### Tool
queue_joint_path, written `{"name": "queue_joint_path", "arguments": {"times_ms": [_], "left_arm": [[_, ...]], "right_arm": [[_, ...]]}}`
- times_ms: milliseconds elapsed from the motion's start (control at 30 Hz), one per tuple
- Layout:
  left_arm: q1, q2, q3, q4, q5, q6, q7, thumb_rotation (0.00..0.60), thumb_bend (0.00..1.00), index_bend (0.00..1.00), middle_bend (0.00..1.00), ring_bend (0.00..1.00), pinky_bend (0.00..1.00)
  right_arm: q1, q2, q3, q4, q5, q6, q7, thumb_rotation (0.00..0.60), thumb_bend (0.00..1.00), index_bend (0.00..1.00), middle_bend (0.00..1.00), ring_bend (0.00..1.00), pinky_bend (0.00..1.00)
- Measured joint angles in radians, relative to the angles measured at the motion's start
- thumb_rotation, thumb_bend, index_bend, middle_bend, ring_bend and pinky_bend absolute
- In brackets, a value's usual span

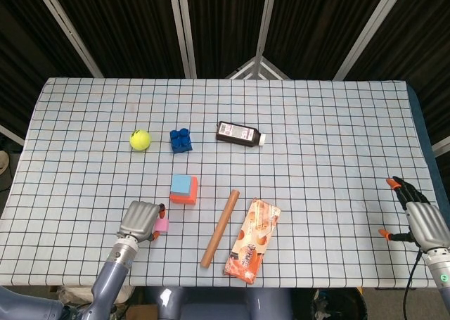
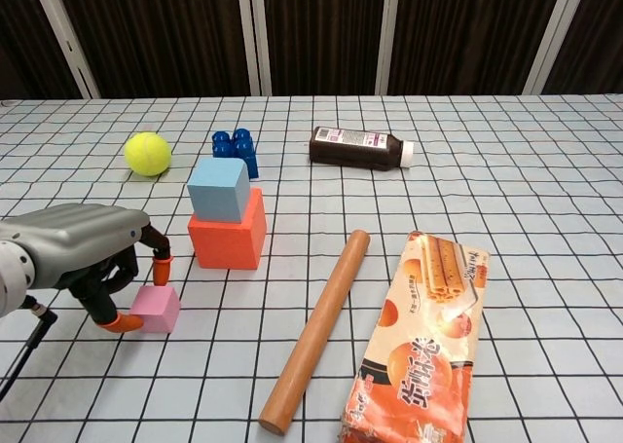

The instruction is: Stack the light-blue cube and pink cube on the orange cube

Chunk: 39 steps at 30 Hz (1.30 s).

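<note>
Your left hand (image 2: 83, 253) has its fingertips pinching the pink cube (image 2: 156, 309), which sits on the bench (image 2: 545, 200) just left of the orange cube (image 2: 228, 235). The blue cube (image 2: 218, 190) tops the orange. Your right hand (image 1: 422, 218) rests far off, fingers apart.

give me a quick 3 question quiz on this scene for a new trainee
1. True or false: the light-blue cube already sits on the orange cube.
2. Which thing is the left hand closing around?
A. the tennis ball
B. the pink cube
C. the wooden rod
3. Fill in: the dark bottle lies on its ____, cap pointing toward the robot's right.

Key
1. True.
2. B: fingertips lie on both sides of the pink cube, which rests on the table; whether it is gripped cannot be told.
3. Side.
</note>
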State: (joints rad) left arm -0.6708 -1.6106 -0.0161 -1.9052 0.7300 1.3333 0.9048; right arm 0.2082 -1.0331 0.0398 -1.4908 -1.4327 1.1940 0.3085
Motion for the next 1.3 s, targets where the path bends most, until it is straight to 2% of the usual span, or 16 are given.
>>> {"name": "queue_joint_path", "arguments": {"times_ms": [367, 667, 967, 1067, 1133, 1300], "left_arm": [[0.001, 0.001, -0.004, -0.002, -0.002, -0.001, 0.006, 0.6, 0.35, 0.45, 0.85, 0.82, 0.87], [0.007, 0.011, -0.006, -0.02, 0.015, 0.008, -0.001, 0.6, 0.35, 0.45, 0.85, 0.82, 0.87], [0.02, 0.092, -0.017, -0.161, 0.056, 0.076, 0.012, 0.6, 0.35, 0.45, 0.85, 0.82, 0.87], [0.019, 0.148, -0.038, -0.244, 0.058, 0.093, 0.017, 0.6, 0.35, 0.46, 0.85, 0.82, 0.87], [0.013, 0.195, -0.069, -0.302, 0.048, 0.102, 0.02, 0.6, 0.35, 0.46, 0.85, 0.82, 0.87], [-0.025, 0.271, -0.179, -0.374, -0.035, 0.114, 0.028, 0.6, 0.35, 0.46, 0.85, 0.83, 0.87]], "right_arm": [[0.001, 0.0, 0.0, 0.002, 0.0, -0.003, 0.004, 0.6, 0.13, 0.0, 0.02, 0.06, 0.16], [0.001, 0.001, 0.0, -0.001, 0.0, -0.002, 0.001, 0.6, 0.13, 0.0, 0.02, 0.06, 0.16], [-0.003, -0.012, 0.002, -0.011, 0.005, 0.006, 0.001, 0.6, 0.13, 0.0, 0.02, 0.06, 0.16], [-0.003, 0.0, 0.0, -0.015, 0.003, 0.002, -0.005, 0.6, 0.13, 0.0, 0.02, 0.06, 0.16], [-0.002, 0.0, 0.0, -0.015, 0.003, 0.0, -0.009, 0.6, 0.13, 0.0, 0.02, 0.06, 0.16], [0.0, 0.001, 0.0, -0.016, 0.005, -0.004, -0.018, 0.6, 0.13, 0.0, 0.02, 0.06, 0.16]]}}
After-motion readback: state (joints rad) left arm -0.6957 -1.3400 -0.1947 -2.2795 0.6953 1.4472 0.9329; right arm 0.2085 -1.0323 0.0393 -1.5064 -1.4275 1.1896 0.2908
